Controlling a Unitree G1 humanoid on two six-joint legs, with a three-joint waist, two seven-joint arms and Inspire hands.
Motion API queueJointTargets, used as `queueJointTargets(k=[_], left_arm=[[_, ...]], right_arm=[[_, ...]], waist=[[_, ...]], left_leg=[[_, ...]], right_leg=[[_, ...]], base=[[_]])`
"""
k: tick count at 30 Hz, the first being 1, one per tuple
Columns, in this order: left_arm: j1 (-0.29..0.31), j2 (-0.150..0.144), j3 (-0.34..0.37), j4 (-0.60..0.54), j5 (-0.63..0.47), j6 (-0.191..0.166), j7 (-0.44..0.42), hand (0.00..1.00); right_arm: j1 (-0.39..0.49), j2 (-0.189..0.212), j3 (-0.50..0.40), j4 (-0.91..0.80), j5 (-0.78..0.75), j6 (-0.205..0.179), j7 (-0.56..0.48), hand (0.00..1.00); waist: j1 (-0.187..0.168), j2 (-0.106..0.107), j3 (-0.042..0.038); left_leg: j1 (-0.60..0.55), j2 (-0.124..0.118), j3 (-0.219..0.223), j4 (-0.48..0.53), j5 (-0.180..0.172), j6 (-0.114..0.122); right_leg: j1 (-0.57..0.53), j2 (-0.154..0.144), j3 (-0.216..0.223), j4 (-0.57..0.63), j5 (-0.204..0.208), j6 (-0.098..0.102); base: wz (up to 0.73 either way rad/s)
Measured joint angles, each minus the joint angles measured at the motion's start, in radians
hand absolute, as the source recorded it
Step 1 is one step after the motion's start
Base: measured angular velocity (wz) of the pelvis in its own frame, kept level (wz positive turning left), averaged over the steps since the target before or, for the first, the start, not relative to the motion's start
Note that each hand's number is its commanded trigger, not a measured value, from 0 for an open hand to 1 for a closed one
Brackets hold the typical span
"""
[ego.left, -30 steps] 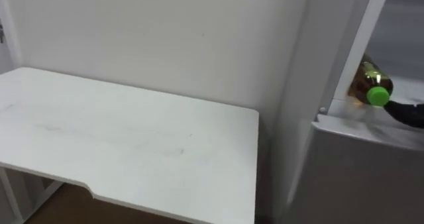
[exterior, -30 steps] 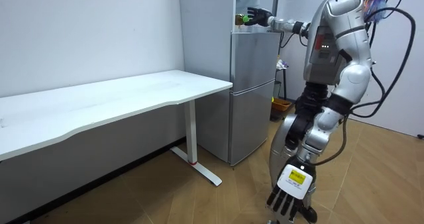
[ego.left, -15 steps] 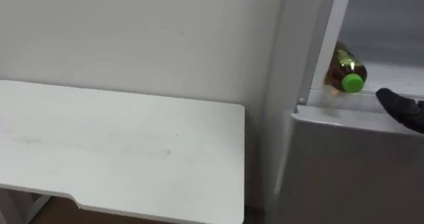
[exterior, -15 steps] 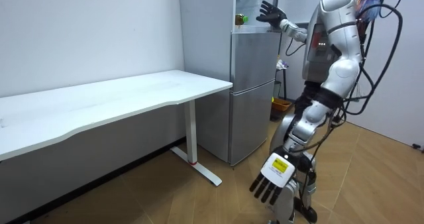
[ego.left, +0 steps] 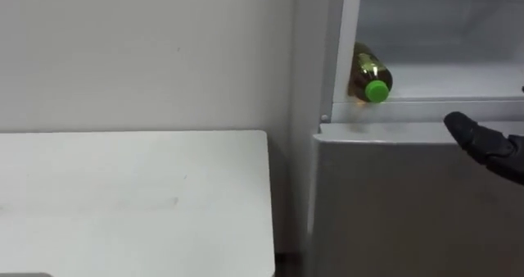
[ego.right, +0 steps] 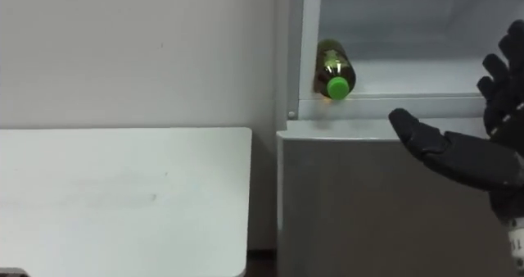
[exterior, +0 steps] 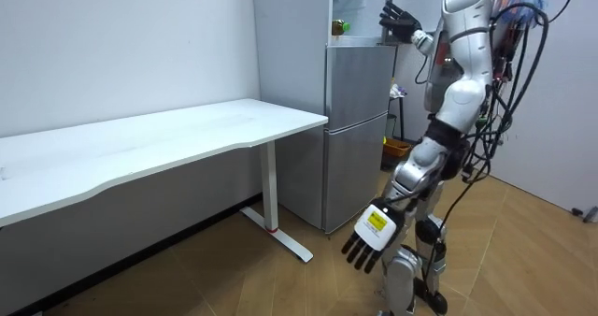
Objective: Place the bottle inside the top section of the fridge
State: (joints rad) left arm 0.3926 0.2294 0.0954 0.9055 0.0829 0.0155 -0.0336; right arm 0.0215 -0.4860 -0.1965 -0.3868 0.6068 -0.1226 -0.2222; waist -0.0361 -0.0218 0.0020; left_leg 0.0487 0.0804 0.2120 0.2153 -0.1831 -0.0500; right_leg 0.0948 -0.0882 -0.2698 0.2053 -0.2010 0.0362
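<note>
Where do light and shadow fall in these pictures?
Left eye view: the bottle shows a bright green cap against the grey fridge. Right eye view: the right hand is a dark shape before it. Room view: the table shades the wall beneath; the left hand hangs lit.

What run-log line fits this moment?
amber green-capped bottle: lying in grey upper fridge | right hand: open, clear of bottle | left hand: open, low

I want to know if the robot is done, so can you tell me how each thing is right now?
bottle: lying on its side inside the upper fridge, green cap on, nothing holding it.
upper fridge: open.
lower fridge door: shut.
right robot hand: open, apart from the bottle.
left robot hand: open, hanging low by the robot's legs.
</note>
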Motion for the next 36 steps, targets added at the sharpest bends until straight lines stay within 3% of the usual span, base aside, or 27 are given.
queueJointTargets(k=[3,9,14,16,19,22,28,33,36], left_arm=[[-0.018,-0.001,-0.002,0.021,0.023,-0.01,-0.007,0.0],[-0.016,-0.009,-0.002,0.022,0.028,-0.036,-0.016,0.0],[-0.006,-0.037,-0.003,0.041,0.038,-0.059,-0.015,0.0],[-0.002,-0.043,-0.004,0.061,0.038,-0.073,-0.007,0.0],[0.001,-0.06,-0.003,0.102,0.039,-0.089,0.031,0.0],[0.015,-0.065,0.0,0.111,0.039,-0.091,0.053,0.0],[0.014,-0.063,-0.014,0.115,0.035,-0.123,0.079,0.0],[0.013,-0.06,-0.021,0.111,0.032,-0.13,0.098,0.0],[0.011,-0.06,-0.019,0.109,0.03,-0.13,0.11,0.0]], right_arm=[[0.018,0.039,-0.002,-0.021,0.035,0.0,0.064,0.0],[0.063,0.129,-0.028,-0.028,0.119,-0.015,0.162,0.0],[0.139,0.189,-0.035,-0.043,0.13,-0.037,0.179,0.0],[0.2,0.201,-0.035,-0.019,0.129,-0.079,0.18,0.0],[0.277,0.24,-0.035,0.039,0.105,-0.083,0.152,0.0],[0.319,0.255,-0.037,0.12,0.083,-0.086,0.121,0.0],[0.352,0.259,-0.028,0.23,0.047,-0.1,0.085,0.0],[0.403,0.273,-0.02,0.317,0.004,-0.11,-0.02,0.0],[0.413,0.299,-0.023,0.384,-0.022,-0.11,-0.096,0.0]], waist=[[-0.005,0.004,-0.002],[-0.011,0.009,0.0018],[-0.011,0.026,-0.002],[-0.011,0.039,-0.0057],[-0.011,0.053,-0.0037],[-0.026,0.062,-0.005],[-0.04,0.051,-0.0042],[-0.045,0.021,-0.0052],[-0.043,0.015,-0.0054]], left_leg=[[0.0,0.002,0.018,0.0,-0.004,0.0],[0.001,0.012,0.038,0.024,-0.032,-0.002],[-0.003,0.014,0.061,0.023,-0.036,-0.002],[0.003,0.014,0.065,0.024,-0.037,-0.001],[0.013,0.014,0.078,0.018,-0.039,-0.001],[0.016,0.014,0.086,0.018,-0.04,-0.001],[0.022,0.012,0.104,0.016,-0.039,0.0],[0.031,0.011,0.113,0.006,-0.039,0.0],[0.029,0.011,0.113,0.004,-0.04,0.0]], right_leg=[[-0.011,0.002,0.018,0.003,0.001,0.001],[-0.013,0.006,0.035,0.008,-0.001,0.004],[-0.028,0.006,0.057,0.017,-0.002,0.005],[-0.028,0.006,0.062,0.017,-0.001,0.006],[-0.031,0.007,0.074,0.019,-0.001,0.006],[-0.04,0.006,0.085,0.033,-0.003,0.008],[-0.044,0.006,0.109,0.032,-0.006,0.011],[-0.041,0.008,0.117,0.027,-0.005,0.011],[-0.041,0.009,0.117,0.018,-0.004,0.012]], base=[[-0.15],[-0.12],[-0.13],[-0.06],[-0.12],[-0.12],[-0.09],[-0.05],[0.0]])
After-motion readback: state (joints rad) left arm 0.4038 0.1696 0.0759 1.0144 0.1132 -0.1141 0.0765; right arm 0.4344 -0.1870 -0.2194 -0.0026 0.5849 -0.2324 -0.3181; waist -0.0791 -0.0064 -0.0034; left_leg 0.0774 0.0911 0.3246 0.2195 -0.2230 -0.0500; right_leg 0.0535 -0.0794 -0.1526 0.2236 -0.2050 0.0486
